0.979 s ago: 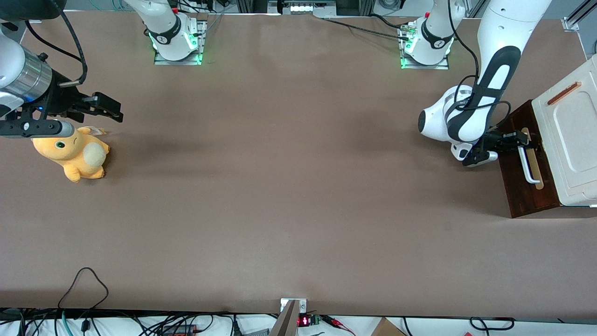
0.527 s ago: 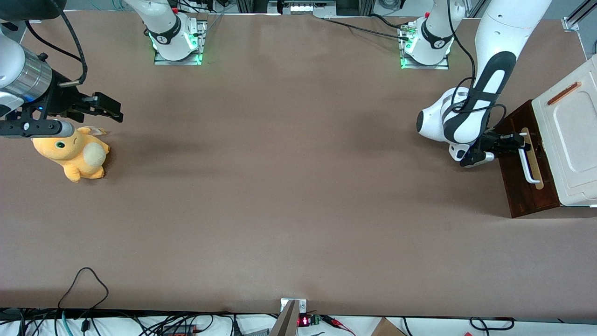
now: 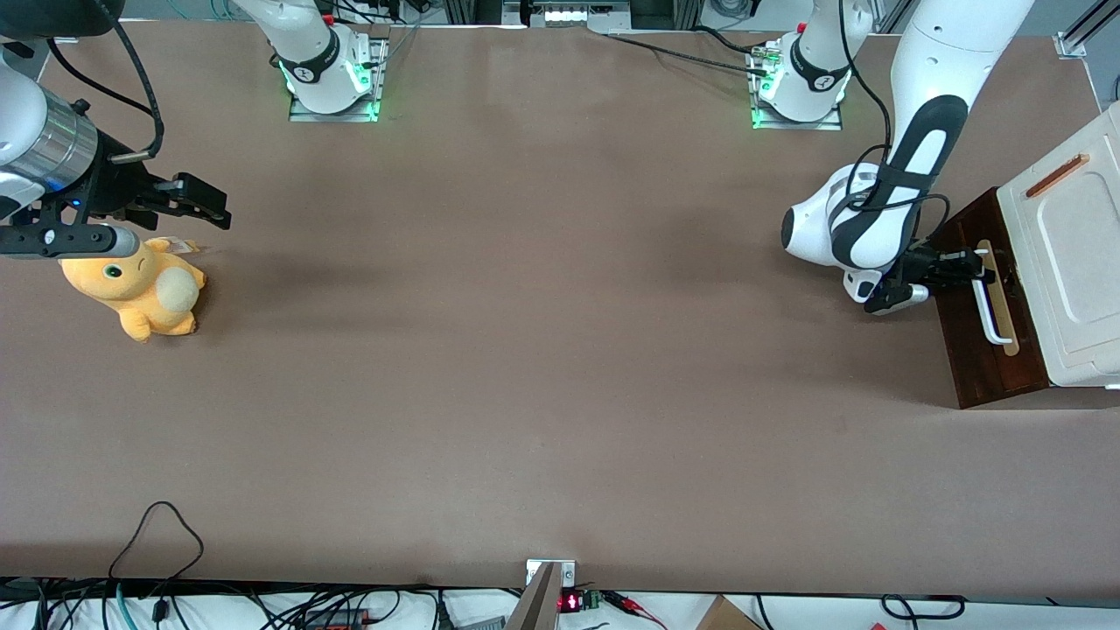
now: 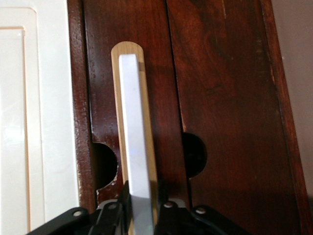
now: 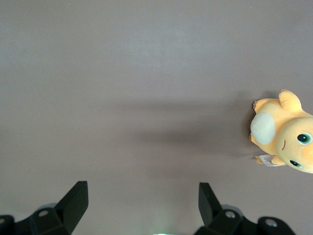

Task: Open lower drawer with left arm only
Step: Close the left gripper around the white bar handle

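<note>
- Tool (image 3: pixel 978 268) (image 4: pixel 142 215) of the left arm (image 3: pixel 875 227), black, is at the end of the white bar handle (image 3: pixel 989 306) (image 4: pixel 134 137) farther from the front camera, one finger on each side of the bar; whether the fingers press on it, I cannot tell.
- Handle lies on a pale wood strip (image 3: pixel 1002 302) (image 4: pixel 128 49), running from the tool toward the front camera.
- Lower drawer (image 3: pixel 984 350) (image 4: pixel 220 98), dark brown, sits directly in front of the tool at the working arm's end of the counter (image 3: pixel 525 350).
- Cream-white panel (image 3: pixel 1072 262) (image 4: pixel 29 98) with a small copper-coloured handle (image 3: pixel 1057 175) lies just beside the drawer front.
- Orange plush toy (image 3: pixel 140 289) (image 5: pixel 283 134) lies well apart from the tool, toward the parked arm's end of the counter.
</note>
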You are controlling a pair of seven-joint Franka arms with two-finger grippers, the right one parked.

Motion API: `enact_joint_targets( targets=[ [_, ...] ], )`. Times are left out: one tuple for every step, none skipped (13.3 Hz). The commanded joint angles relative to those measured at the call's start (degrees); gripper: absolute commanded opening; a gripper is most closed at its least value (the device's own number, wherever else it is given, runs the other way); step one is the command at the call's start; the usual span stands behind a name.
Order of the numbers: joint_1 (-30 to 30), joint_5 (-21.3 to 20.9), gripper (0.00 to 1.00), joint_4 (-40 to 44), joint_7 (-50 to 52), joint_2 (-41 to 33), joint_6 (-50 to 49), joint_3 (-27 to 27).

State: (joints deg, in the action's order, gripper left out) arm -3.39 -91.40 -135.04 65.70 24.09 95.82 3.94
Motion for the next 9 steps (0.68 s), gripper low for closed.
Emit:
enact_joint_targets(
  targets=[
    [0.0,-1.4,0.00,0.0,-0.1,0.2,1.2,-0.2],
    [-0.2,-1.4,0.00,0.0,-0.2,0.1,1.2,-0.2],
    [-0.5,-1.3,0.00,0.1,-0.4,0.1,1.2,-0.1],
    [-0.9,-1.2,0.00,0.2,-0.9,-0.1,1.2,0.3],
    [-0.9,-1.1,0.00,0.2,-1.0,-0.7,1.3,0.5],
    [-1.0,-0.9,0.00,0.3,-1.1,-1.2,1.4,0.8],
    [-1.0,-0.8,0.00,0.3,-1.1,-1.6,1.4,1.6],
    [-1.0,-0.7,0.00,0.3,-1.2,-1.6,1.4,2.5],
    [-1.0,-0.4,0.00,0.4,-2.1,-1.6,1.4,3.7]
  ],
)
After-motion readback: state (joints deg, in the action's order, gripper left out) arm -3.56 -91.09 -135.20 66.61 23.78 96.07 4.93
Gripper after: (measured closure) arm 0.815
